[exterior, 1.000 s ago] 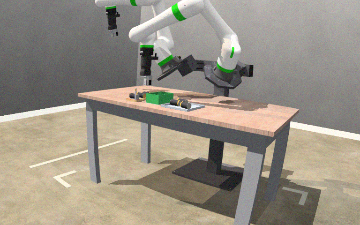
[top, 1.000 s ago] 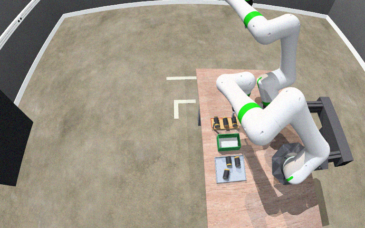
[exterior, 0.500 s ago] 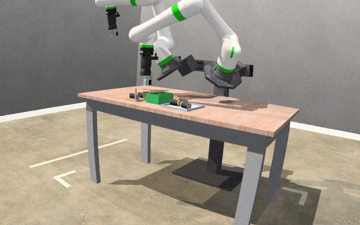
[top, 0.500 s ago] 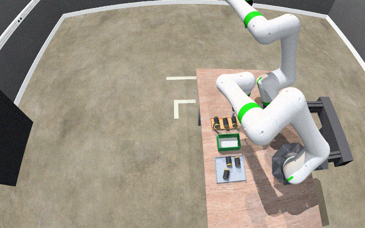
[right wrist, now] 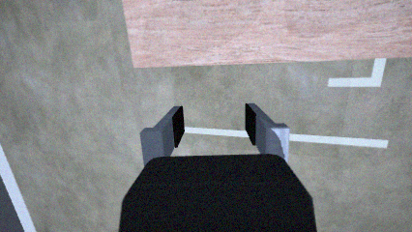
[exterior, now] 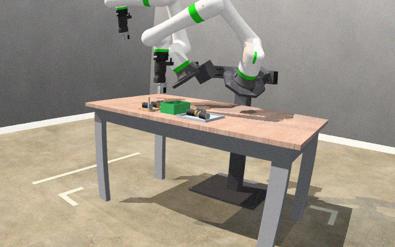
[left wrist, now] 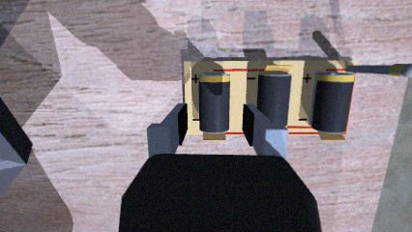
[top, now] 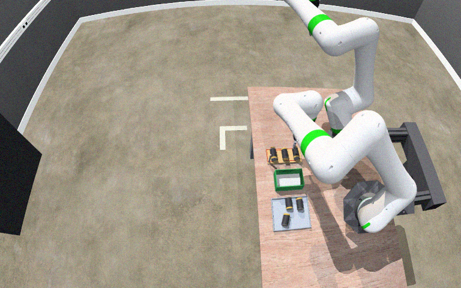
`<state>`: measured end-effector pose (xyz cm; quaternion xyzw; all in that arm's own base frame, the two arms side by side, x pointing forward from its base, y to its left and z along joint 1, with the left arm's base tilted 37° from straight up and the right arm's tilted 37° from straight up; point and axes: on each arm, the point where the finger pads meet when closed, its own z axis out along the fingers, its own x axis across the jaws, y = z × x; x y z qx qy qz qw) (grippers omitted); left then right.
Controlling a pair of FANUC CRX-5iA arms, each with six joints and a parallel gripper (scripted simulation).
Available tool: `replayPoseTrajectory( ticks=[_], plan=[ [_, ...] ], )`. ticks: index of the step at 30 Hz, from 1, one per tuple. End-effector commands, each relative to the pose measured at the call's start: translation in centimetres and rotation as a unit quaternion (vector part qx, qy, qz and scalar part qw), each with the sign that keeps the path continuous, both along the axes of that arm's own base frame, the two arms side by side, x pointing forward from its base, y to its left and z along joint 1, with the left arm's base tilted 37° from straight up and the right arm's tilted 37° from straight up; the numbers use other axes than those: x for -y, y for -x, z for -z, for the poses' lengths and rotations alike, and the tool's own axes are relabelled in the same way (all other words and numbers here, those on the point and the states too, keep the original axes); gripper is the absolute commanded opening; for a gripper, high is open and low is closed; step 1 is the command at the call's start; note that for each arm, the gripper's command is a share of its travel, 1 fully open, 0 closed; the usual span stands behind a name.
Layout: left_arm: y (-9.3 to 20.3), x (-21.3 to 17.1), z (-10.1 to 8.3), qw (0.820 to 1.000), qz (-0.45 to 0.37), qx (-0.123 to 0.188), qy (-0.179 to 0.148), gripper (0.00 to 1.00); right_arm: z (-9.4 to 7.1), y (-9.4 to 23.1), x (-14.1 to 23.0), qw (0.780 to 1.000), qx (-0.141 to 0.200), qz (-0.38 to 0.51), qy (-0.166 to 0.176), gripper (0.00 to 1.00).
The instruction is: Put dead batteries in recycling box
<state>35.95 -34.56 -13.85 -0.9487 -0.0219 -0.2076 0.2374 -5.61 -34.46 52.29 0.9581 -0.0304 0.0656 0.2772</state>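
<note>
Two fingers of the left pincer, spread, partly hide the middle battery's lower end.
</note>
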Motion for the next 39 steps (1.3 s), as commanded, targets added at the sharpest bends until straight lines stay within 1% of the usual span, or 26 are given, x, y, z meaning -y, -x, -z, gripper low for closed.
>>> replayPoseTrajectory(
  ticks=[1, 4, 7, 39],
  plan=[
    [0.7, 1.0, -1.5, 1.000, 0.000, 0.000, 0.001, 0.90, -0.1, 0.1, 0.0, 1.000, 0.000, 0.001, 0.001, 1.00],
    [1.7, 2.2, -3.7, 1.000, 0.000, 0.000, 0.001, 0.90, -0.1, 0.1, 0.0, 1.000, 0.000, 0.001, 0.001, 1.00],
    [1.9, 2.4, -3.9, 1.000, 0.000, 0.000, 0.001, 0.90, -0.1, 0.1, 0.0, 1.000, 0.000, 0.001, 0.001, 1.00],
    [1.9, 2.3, -4.0, 1.000, -0.004, 0.003, 0.004, 0.90, -0.1, 0.1, 0.0, 1.000, 0.000, 0.001, 0.001, 1.00]
  ],
)
